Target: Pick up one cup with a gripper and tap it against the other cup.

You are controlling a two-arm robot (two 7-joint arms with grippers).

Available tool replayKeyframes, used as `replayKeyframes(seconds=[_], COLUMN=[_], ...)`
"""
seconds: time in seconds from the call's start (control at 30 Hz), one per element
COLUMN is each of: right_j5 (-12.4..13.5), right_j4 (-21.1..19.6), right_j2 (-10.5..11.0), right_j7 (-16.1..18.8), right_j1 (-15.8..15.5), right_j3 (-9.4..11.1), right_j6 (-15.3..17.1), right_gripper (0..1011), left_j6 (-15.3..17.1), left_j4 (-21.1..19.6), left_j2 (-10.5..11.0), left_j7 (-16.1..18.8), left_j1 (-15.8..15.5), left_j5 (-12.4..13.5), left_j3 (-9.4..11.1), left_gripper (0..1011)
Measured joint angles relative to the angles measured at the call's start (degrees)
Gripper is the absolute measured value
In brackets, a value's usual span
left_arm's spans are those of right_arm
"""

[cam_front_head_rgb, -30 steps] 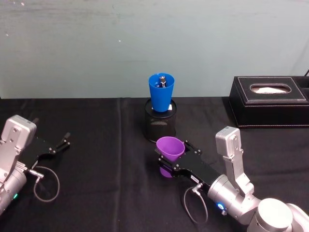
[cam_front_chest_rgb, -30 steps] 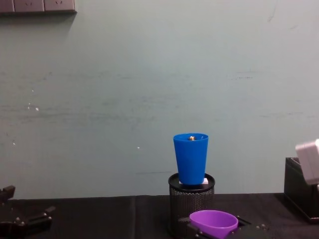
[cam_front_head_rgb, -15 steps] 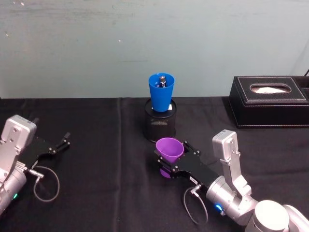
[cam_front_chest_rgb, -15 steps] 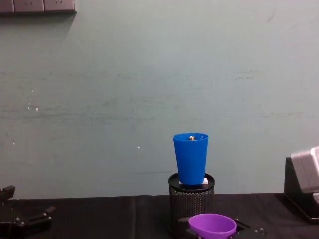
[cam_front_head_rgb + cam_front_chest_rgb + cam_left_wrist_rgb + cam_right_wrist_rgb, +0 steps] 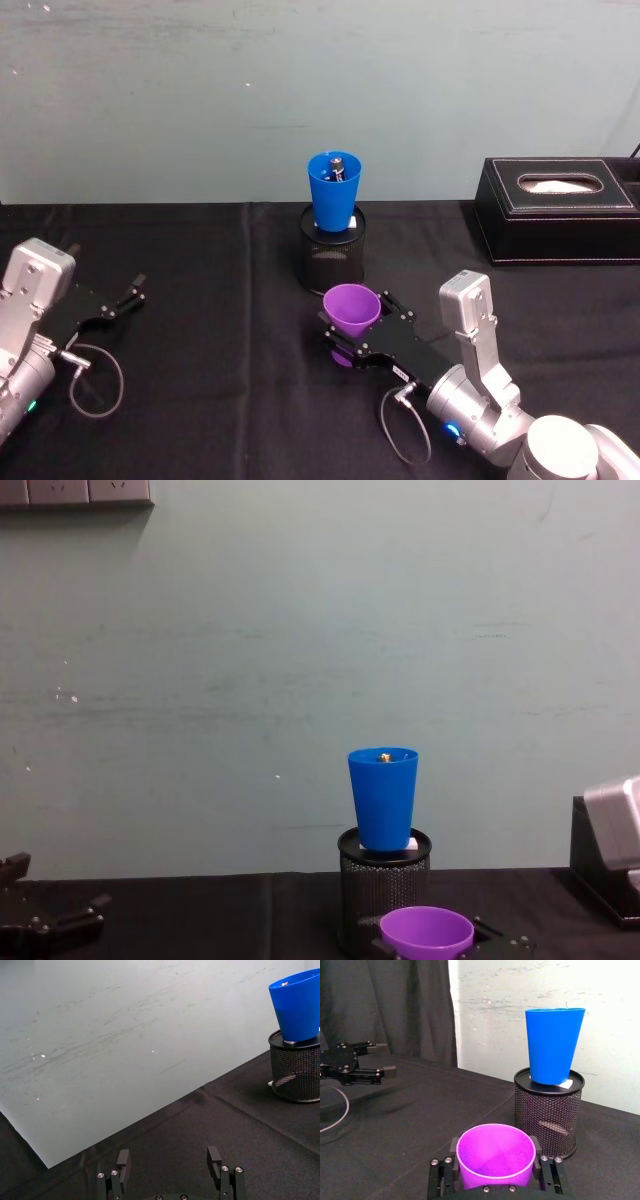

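Observation:
The purple cup (image 5: 351,308) stands upright between the fingers of my right gripper (image 5: 355,320), which is opening around it just in front of the black mesh pen holder (image 5: 333,258). In the right wrist view the purple cup (image 5: 496,1156) sits between the right gripper's (image 5: 496,1172) two black fingers. The blue cup (image 5: 334,190) stands upright on top of the pen holder, behind and above the purple one. The chest view shows the blue cup (image 5: 383,798) above the purple cup (image 5: 427,932). My left gripper (image 5: 132,293) rests open at the far left, holding nothing.
A black tissue box (image 5: 560,210) stands at the back right on the black tablecloth (image 5: 220,330). A pale green wall rises right behind the pen holder (image 5: 547,1115). A light grey cable loops beside the left arm (image 5: 95,380).
The right arm's wrist has shifted slightly to the left and the purple cup sits a little lower in the chest view. The left arm and the blue cup have not moved.

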Motion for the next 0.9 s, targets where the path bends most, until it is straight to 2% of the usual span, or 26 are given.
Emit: replayKeyframes(seconds=[0.1,0.3,0.53,0.7,0.9], right_j5=[0.03,0.07,-0.26,-0.78,-1.45], right_j4=[-0.04,-0.11,-1.33,-4.37,-10.27], right_j2=[0.01,0.05,0.13,0.36,0.86], right_j7=[0.02,0.03,-0.12,-0.54,-2.09], right_j1=[0.0,-0.04,-0.3,-0.84,-2.16], right_j3=[-0.02,-0.07,-0.01,0.39,1.23], right_j6=[0.06,0.23,0.42,0.67,1.91], right_gripper=[880,1002,1003,1003,1002], left_j6=[0.0,0.0,0.0,0.0,0.0], left_j4=[0.0,0.0,0.0,0.0,0.0], left_j2=[0.0,0.0,0.0,0.0,0.0], left_j7=[0.0,0.0,0.0,0.0,0.0], left_j1=[0.0,0.0,0.0,0.0,0.0], left_j5=[0.0,0.0,0.0,0.0,0.0], left_j3=[0.0,0.0,0.0,0.0,0.0], left_gripper=[1000,1000,1000,1000,1000])
